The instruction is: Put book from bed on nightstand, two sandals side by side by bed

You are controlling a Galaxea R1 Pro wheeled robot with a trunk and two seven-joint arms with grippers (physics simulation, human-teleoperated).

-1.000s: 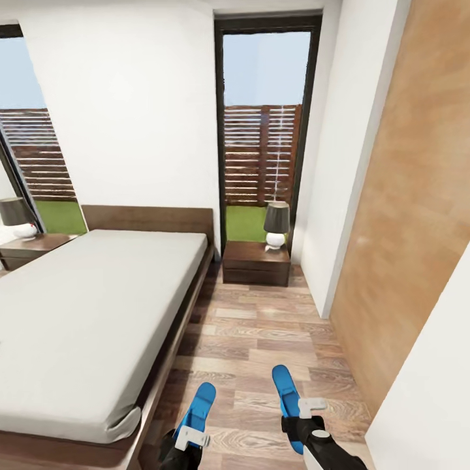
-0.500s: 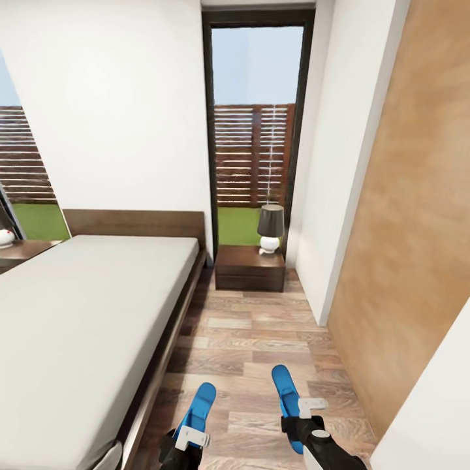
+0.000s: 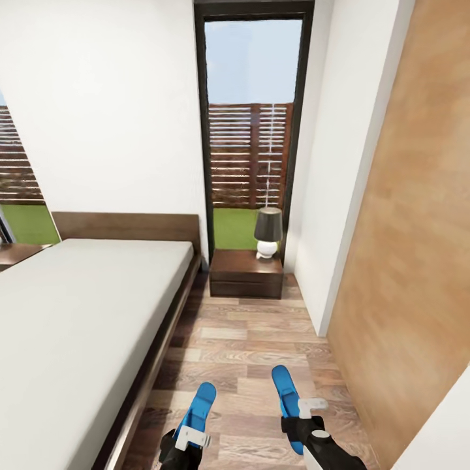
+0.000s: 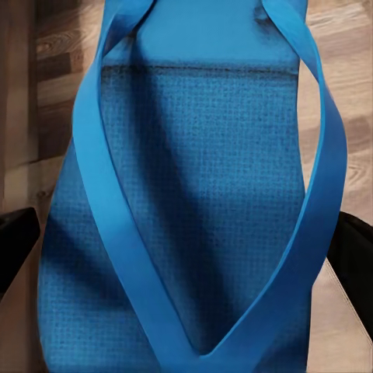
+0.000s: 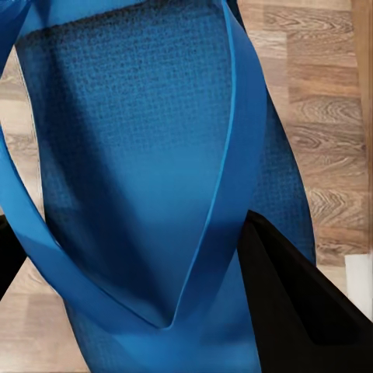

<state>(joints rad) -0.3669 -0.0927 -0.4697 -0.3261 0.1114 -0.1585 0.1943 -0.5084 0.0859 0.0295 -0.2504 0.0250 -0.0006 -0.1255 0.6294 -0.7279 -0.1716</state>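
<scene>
Head view: each gripper, left (image 3: pixel 190 436) and right (image 3: pixel 307 408), seemingly pinches one blue sandal (image 3: pixel 199 405).

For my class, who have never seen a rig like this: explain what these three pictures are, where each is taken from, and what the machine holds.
These are simulator renders of a wheeled two-armed robot. The head camera looks down over both arms into a bedroom: the bed on the left, a nightstand with a lamp ahead, and a wood floor. Each arm also carries a camera near its end effector. The left end effector grips one blue sandal, shown close up in its wrist picture. The right end effector grips the other sandal, likewise.
</scene>
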